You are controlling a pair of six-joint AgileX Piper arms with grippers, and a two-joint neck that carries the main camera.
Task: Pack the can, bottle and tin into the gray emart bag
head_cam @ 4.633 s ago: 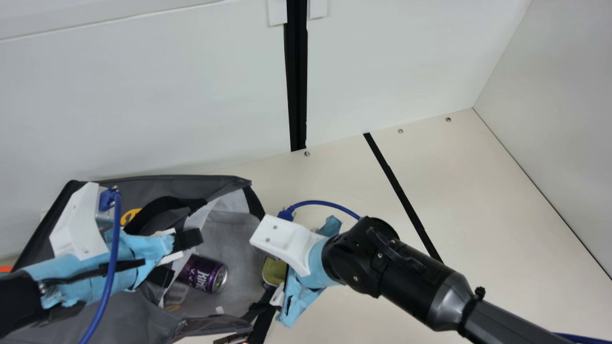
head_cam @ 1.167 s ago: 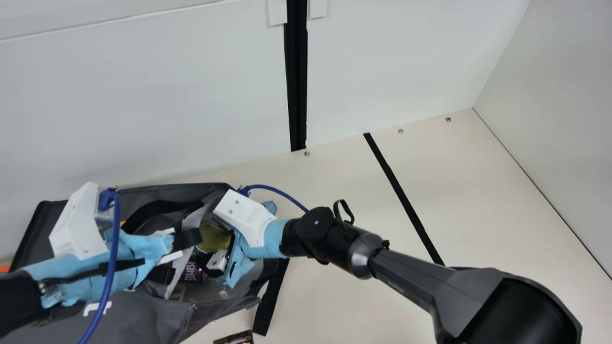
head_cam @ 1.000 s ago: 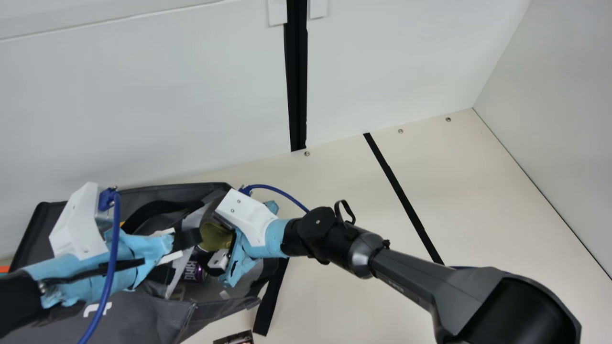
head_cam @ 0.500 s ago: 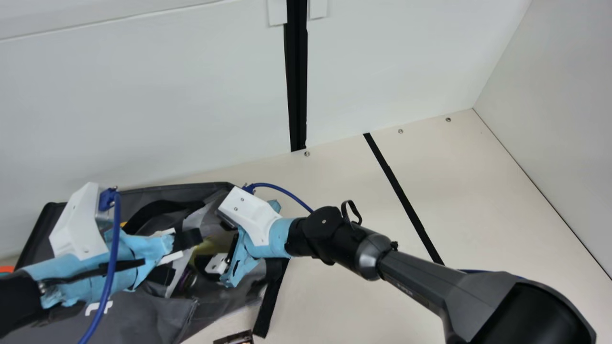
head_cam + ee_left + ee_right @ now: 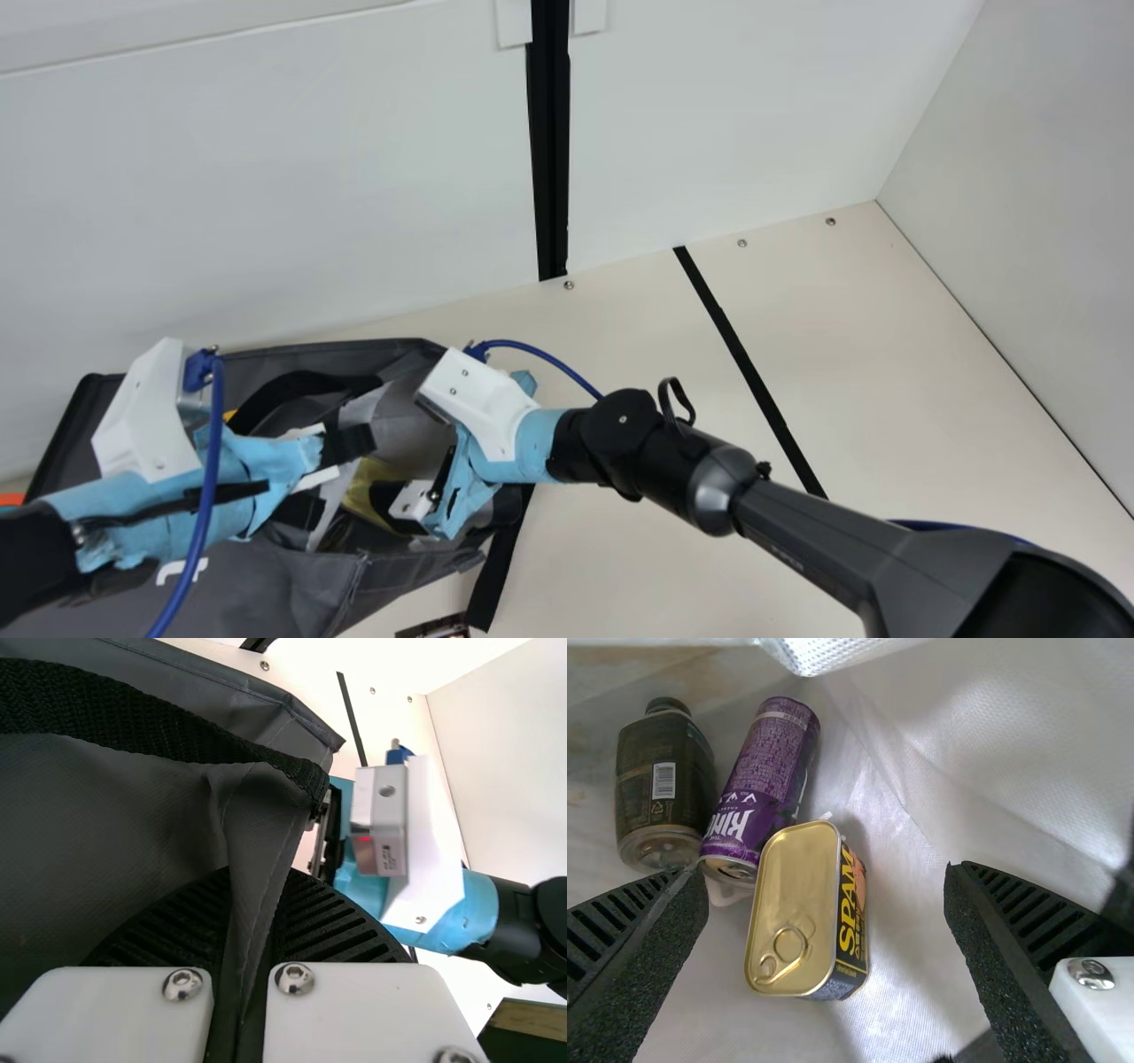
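Note:
In the main view my left gripper (image 5: 326, 478) is at the gray bag (image 5: 266, 589), holding its side; the left wrist view shows the gripper (image 5: 248, 912) shut on a fold of the bag's fabric (image 5: 97, 815). My right gripper (image 5: 403, 507) is inside the bag's mouth beside the gold-lidded tin (image 5: 359, 498). From the right wrist, the gripper (image 5: 826, 877) stands open above the tin (image 5: 793, 908), its fingers not touching it. The purple can (image 5: 764, 784) and dark bottle (image 5: 664, 784) lie side by side on the bag's white lining, near the tin.
A black strap (image 5: 500, 567) hangs from the bag's right side onto the table (image 5: 656, 532). A small dark object (image 5: 434, 628) lies at the view's bottom edge. The white back wall (image 5: 266, 195) stands close behind the bag.
My right gripper has carried the tin from the bag's right side into it, opened and let go, then drawn back slightly right. The bag's opening has shifted shape; the left arm has stayed put.

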